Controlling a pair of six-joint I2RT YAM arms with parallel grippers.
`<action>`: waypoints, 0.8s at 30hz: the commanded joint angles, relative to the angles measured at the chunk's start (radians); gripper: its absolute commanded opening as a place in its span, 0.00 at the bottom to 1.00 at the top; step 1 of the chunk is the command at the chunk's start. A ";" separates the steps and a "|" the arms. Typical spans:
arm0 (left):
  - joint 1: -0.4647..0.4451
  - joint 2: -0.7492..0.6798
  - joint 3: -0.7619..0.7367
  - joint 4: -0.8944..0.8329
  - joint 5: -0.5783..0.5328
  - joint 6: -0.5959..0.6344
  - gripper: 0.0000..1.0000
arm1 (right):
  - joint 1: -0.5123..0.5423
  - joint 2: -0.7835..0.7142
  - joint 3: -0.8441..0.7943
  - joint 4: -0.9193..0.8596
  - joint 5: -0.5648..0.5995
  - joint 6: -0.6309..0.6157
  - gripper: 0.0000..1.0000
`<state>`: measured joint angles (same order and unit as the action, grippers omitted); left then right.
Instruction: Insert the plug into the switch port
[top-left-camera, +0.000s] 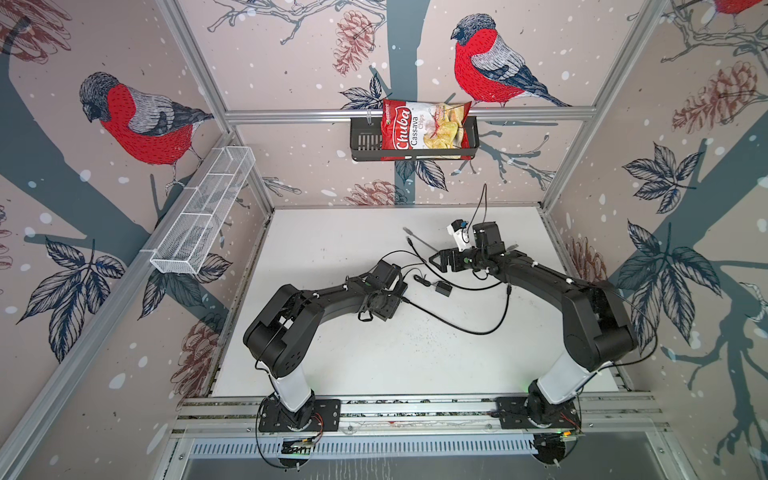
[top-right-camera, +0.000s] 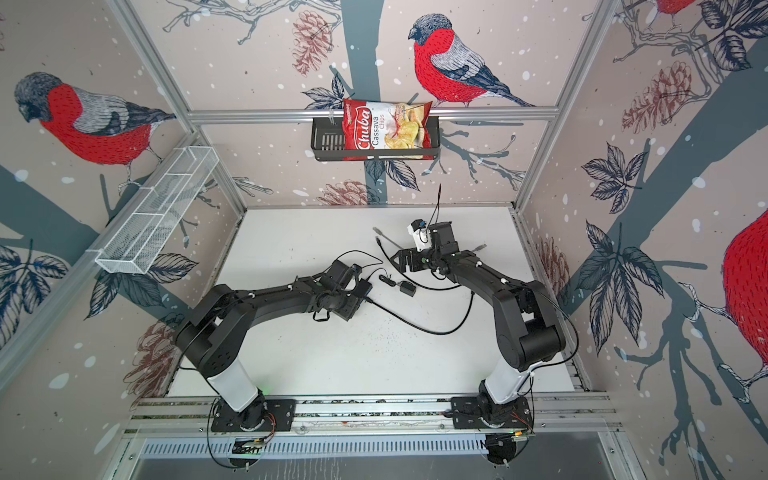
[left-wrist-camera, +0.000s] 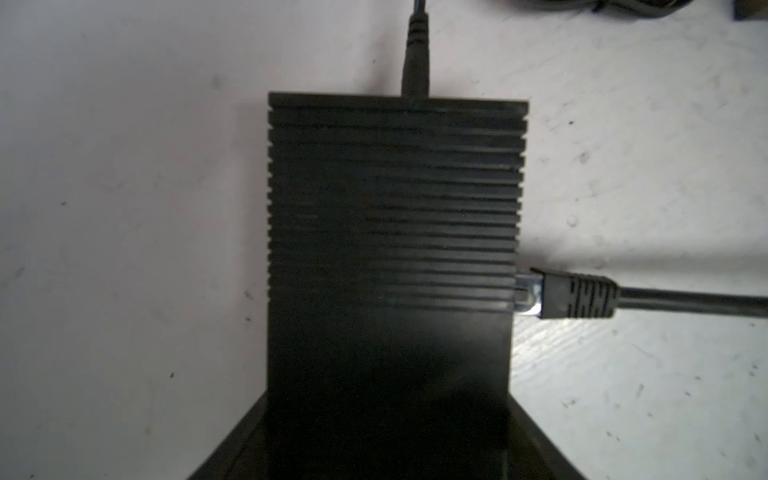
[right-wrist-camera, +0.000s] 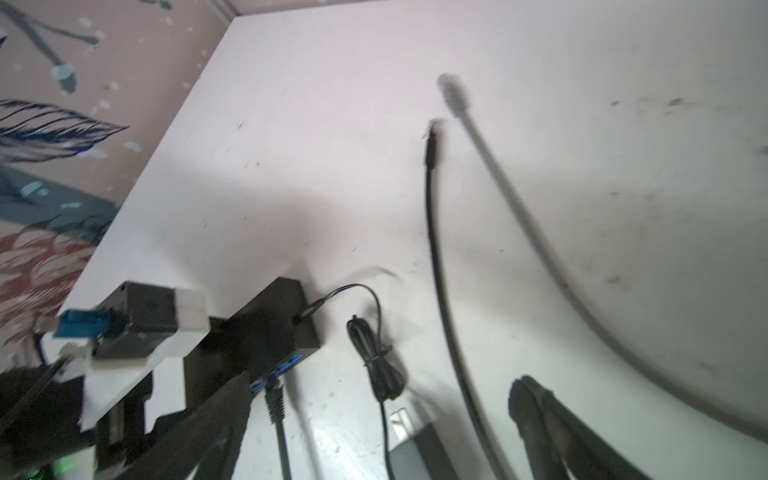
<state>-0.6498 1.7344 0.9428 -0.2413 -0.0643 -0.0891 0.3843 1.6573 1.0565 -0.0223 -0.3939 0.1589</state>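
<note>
Plug (left-wrist-camera: 561, 297) home in switch port (left-wrist-camera: 524, 296), 4 o'clock edge of switch box (top-right-camera: 358, 291) in a top view. Left tool (left-wrist-camera: 388, 419) clamps box; right tool (top-left-camera: 434, 261), at 2 o'clock, spread, empty. Insertion judged done; release outstanding.

Switch (left-wrist-camera: 390, 232): flat matte-black box, ribbed top, lying flat near the table's (top-left-camera: 332, 353) centre, slightly toward 9 o'clock in both top views.
Switch port (right-wrist-camera: 291, 362): blue-lined socket on one long edge, facing 4 o'clock.
Plug (left-wrist-camera: 557, 296): black boot, clear tip, seated in the switch port, a sliver of tip showing; cable (top-left-camera: 457, 328) trails toward 4 o'clock.
</note>
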 joint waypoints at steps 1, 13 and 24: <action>0.002 0.017 0.004 -0.013 -0.065 -0.013 0.06 | -0.013 -0.055 -0.050 0.163 0.212 0.069 0.99; 0.001 0.000 -0.003 -0.004 -0.071 -0.018 0.52 | -0.060 0.014 0.014 0.184 0.175 0.012 0.99; 0.001 -0.098 -0.008 0.013 -0.059 -0.021 0.96 | 0.023 0.131 0.119 0.164 0.343 -0.086 0.99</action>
<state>-0.6498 1.6646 0.9390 -0.2447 -0.1165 -0.1051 0.3931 1.7748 1.1553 0.1219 -0.1280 0.1112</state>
